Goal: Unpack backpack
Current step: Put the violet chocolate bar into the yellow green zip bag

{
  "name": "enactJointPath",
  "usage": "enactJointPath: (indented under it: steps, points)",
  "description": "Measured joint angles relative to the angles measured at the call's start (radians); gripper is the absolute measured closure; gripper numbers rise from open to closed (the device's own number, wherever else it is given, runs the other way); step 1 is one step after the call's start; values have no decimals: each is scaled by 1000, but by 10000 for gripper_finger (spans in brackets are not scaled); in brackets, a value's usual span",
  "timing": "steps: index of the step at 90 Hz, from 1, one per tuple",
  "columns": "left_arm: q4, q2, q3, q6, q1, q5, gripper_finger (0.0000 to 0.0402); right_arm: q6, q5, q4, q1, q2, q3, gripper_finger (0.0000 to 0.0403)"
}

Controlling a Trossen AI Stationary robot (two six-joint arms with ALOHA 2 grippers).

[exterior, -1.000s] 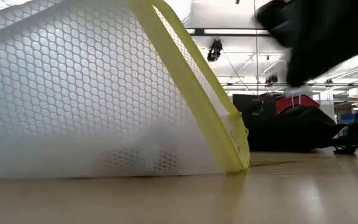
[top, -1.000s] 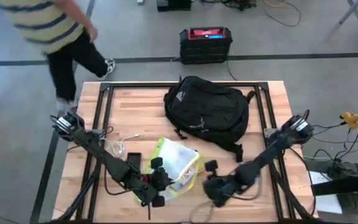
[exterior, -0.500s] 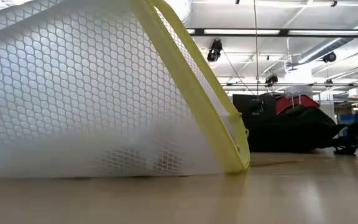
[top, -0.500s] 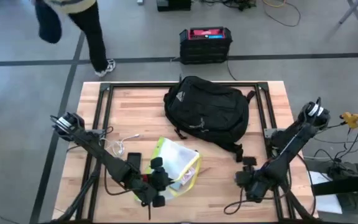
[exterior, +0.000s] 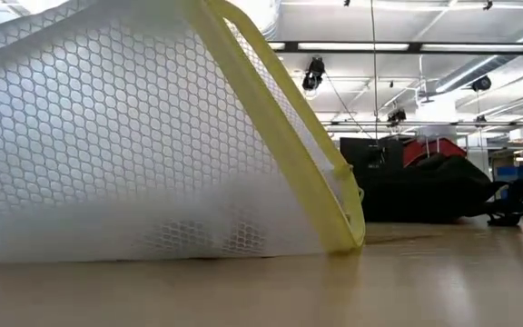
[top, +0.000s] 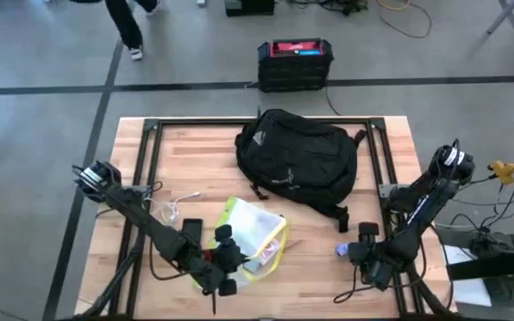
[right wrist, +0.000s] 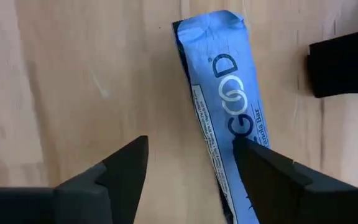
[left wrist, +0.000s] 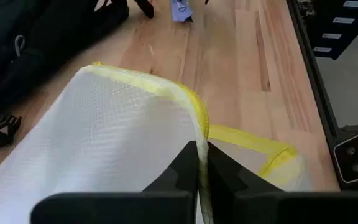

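**Bar dropped on the table, right arm pulled back**

Change vs 1 s ago: the right gripper was reaching in next to the mesh pouch; half a second ago it had already swung out toward the table's right side. Now it sits near the right front corner, and a small blue item lies on the wood just beside it, which wasn't on the table in either earlier high view.

Right wrist view confirms it: blue-wrapped granola bar flat on the table, right fingers spread wide, one either side of the bar's near end, gripping nothing. Can't tell if the wrapper touches a finger. Reads as a just-completed release.

Left gripper hasn't moved across the three high views. Its fingers are pressed together on the yellow-trimmed edge of the white mesh pouch, holding that edge up; low view shows the pouch as a tilted wall of mesh with the yellow binding running down to the table.

Backpack lies unmoved at the back-centre of the table, well apart from both grippers, straps trailing toward the right arm. Whether anything is left inside, can't tell.

Person who was at the back left is almost out of the high view.

My read: one item unloaded from the pouch; more may follow while the left arm keeps it propped.
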Motion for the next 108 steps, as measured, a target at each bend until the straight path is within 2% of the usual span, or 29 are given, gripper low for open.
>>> enactJointPath:
  steps: [15,36,47,64,72,78,94,108]
  points:
    - [0,0,-2,-2,1,-2,402,-27,7,-29,0,-31,28,192]
    - [5,0,-8,1,4,-58,402,-58,105,-72,-18,-22,-10,198]
    - [14,0,-13,1,6,-67,402,-102,133,63,-54,-23,-70,192]
    - [20,0,-15,-2,6,-67,402,-176,35,294,-123,-31,-174,200]
    - [21,0,-17,-2,6,-67,402,-157,31,308,-143,-31,-177,222]
    - [20,0,-19,-2,6,-69,402,-169,24,309,-154,-32,-170,253]
    - [32,1,-33,-7,6,-69,402,-271,-12,345,-180,-27,-98,379]
    - [37,1,-33,-1,6,-68,402,-421,67,438,-214,-19,-17,378]
